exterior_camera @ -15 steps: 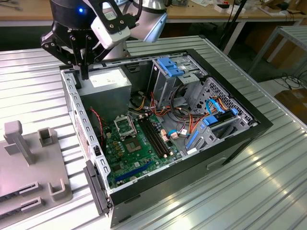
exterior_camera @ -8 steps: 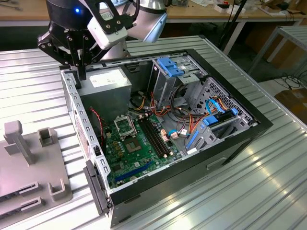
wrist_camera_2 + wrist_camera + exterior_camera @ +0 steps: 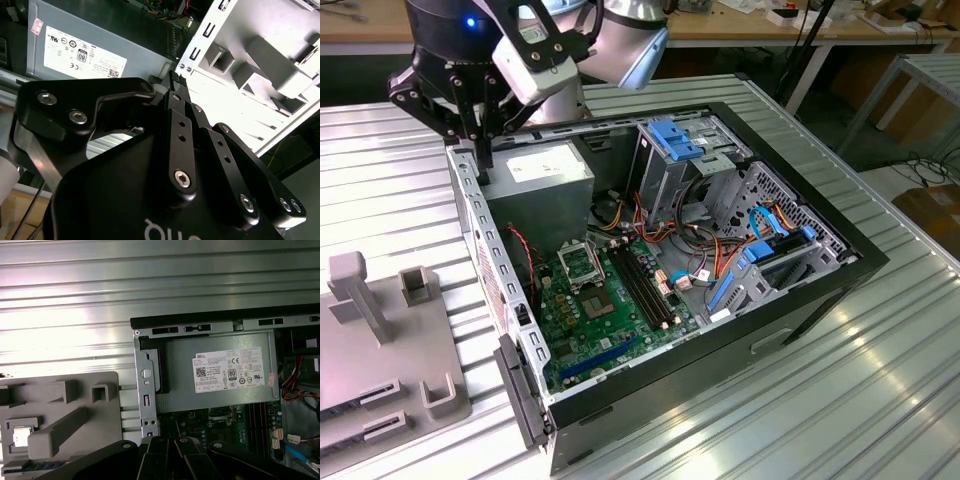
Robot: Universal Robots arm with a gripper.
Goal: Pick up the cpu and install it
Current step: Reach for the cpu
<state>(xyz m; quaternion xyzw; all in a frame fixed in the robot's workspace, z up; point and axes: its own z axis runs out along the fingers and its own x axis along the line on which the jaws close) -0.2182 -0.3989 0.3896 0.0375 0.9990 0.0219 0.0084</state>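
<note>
The cpu (image 3: 20,436), a small silvery square, lies in a pocket of the grey fixture tray (image 3: 60,410) beside the computer case. My gripper (image 3: 478,150) hangs over the case's rear corner at the exterior view's left, above the side wall by the power supply (image 3: 548,175). Its black fingers (image 3: 173,97) stand close together with nothing between them. It is well away from the cpu. The square metal-framed socket (image 3: 582,265) sits on the green motherboard (image 3: 605,320) inside the case.
The open black case (image 3: 820,290) lies on a ribbed metal table (image 3: 880,400). Drive cage (image 3: 680,160), coloured cables (image 3: 720,250) and memory slots (image 3: 645,290) crowd the inside. The grey fixture tray (image 3: 380,370) carries upright posts at the exterior view's left.
</note>
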